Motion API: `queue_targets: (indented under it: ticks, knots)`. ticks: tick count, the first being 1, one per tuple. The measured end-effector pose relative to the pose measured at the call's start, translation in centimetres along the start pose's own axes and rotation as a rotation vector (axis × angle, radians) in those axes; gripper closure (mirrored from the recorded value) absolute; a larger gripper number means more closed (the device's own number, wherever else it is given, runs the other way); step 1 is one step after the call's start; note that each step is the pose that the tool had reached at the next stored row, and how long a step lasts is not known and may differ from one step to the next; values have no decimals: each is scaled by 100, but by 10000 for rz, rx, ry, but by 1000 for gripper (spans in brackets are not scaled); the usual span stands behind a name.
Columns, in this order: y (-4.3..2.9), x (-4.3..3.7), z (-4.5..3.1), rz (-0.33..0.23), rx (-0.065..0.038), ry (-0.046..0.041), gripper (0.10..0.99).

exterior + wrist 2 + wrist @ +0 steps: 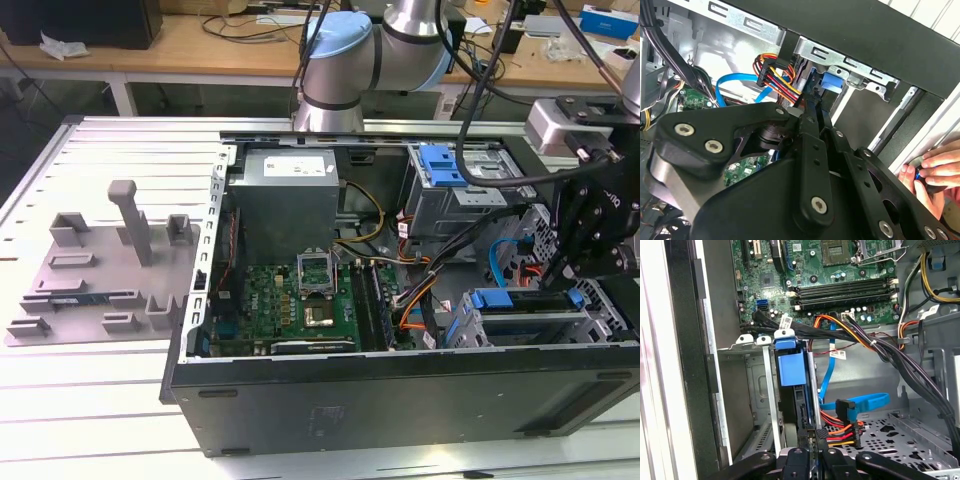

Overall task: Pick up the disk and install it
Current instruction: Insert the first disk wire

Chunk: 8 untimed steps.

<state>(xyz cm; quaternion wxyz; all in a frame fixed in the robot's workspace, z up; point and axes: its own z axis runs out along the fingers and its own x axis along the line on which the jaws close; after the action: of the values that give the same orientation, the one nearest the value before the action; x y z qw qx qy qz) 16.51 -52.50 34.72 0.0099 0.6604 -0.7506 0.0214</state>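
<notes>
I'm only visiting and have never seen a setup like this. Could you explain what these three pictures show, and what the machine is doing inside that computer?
The machine is a robot arm with a black gripper at its end. One picture comes from a camera standing off the arm, looking down on an opened computer case lying on a white slatted table. The other two come from cameras riding near the arm's wrist, so they look along the gripper.

Inside the case you see the green circuit board, coloured cables and metal drive bays. In the first wrist view the gripper sits against the disk, the blue-framed drive standing in its bay at the case's edge. A grey tray of moulded holders lies beside the case. In the second wrist view, a person's hands hold a small dark object away from the case.
</notes>
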Motion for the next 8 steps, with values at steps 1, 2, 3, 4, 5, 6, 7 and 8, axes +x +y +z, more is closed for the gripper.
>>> queue_targets:
  ticks: [1,2,3,4,5,6,7,8]
  knots:
    - [0,2,2,0,0,-2,922]
    - [0,4,2,-1,0,-1,922]
    - [0,8,3,0,0,0,922]
    - [0,12,3,0,0,2,922]
    - [0,15,3,-1,0,1,922]
    - [0,17,3,0,1,3,922]
    - [1,18,3,0,1,5,922]
    - [2,21,3,0,2,10,922]
